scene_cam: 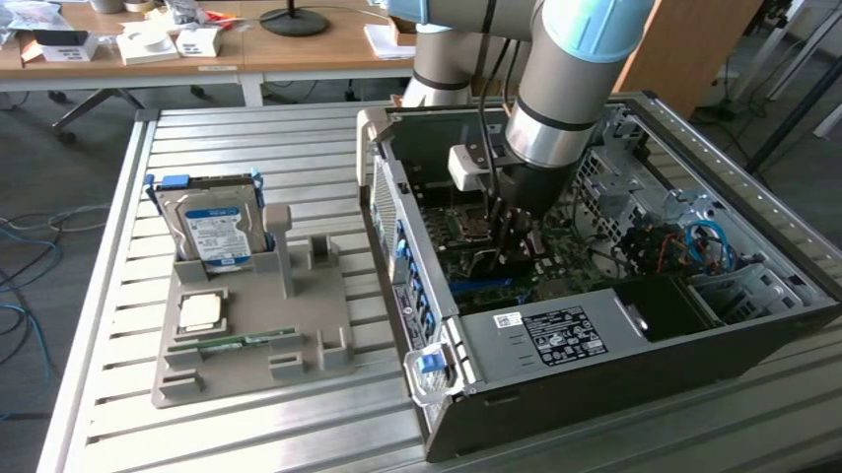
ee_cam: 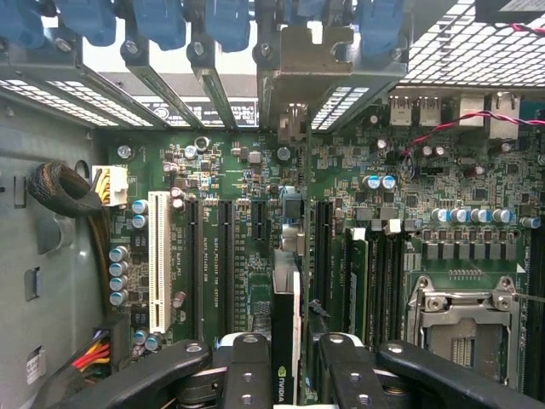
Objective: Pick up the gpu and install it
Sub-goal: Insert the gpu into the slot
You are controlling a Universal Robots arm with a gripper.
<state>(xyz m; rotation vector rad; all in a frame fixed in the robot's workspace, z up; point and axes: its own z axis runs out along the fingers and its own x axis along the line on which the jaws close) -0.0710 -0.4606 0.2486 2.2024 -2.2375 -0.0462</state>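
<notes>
My gripper (scene_cam: 514, 236) is down inside the open computer case (scene_cam: 593, 340), over the motherboard (ee_cam: 221, 170). In the wrist view the gripper (ee_cam: 294, 362) is shut on the gpu (ee_cam: 285, 315). The card is seen edge-on as a thin black board between the two black fingers (ee_cam: 247, 366), with a green logo near them. Its pale metal bracket (ee_cam: 298, 72) reaches the case's rear slot openings. The card stands upright above the black expansion slots (ee_cam: 226, 264), beside a long black slot (ee_cam: 324, 247); whether it touches a slot is hidden.
A white slot (ee_cam: 158, 256) and a cable bundle (ee_cam: 72, 192) lie to one side of the card, and the CPU socket (ee_cam: 464, 315) to the other. Outside the case, a grey holder (scene_cam: 250, 335) carries a hard drive (scene_cam: 217, 232), a processor (scene_cam: 200, 310) and a memory stick (scene_cam: 244, 342).
</notes>
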